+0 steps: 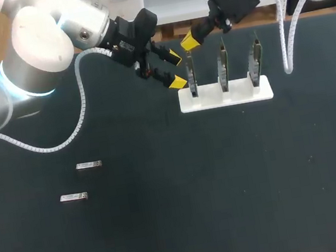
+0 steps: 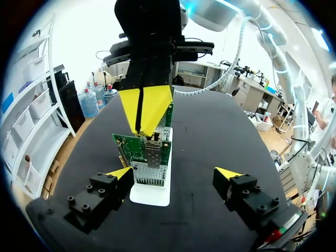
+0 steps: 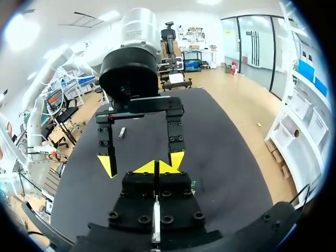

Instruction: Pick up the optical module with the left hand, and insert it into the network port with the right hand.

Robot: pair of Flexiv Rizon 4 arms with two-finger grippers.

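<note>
L gripper (image 1: 175,68): released, fingers wide apart, nothing between them. It hangs just beside the white holder (image 1: 240,96), at the end on my left, level w/ the boards. In the L wrist view its fingers stand either side of the holder's near end, not touching it.

R gripper (image 1: 188,41): clenched, yellow tips pressed together. It sits directly over the top edge of the end circuit board (image 1: 192,79), the one nearest the L gripper. Cannot tell whether anything is pinched between the tips. In the L wrist view the tips are just above the network port (image 2: 152,157), a metal cage on that board. Contact w/ the port cannot be confirmed.

Holder: flat on the tabletop (image 1: 229,186), carrying 3 boards in a row, each standing on edge.

Optical modules: 2 seen, both lying flat on the tabletop on my left side, well apart from the holder and from both grippers. First optical module (image 1: 88,165) is nearer the holder. Second optical module (image 1: 74,196) lies near it, further from the holder. The two are apart, roughly parallel.
</note>
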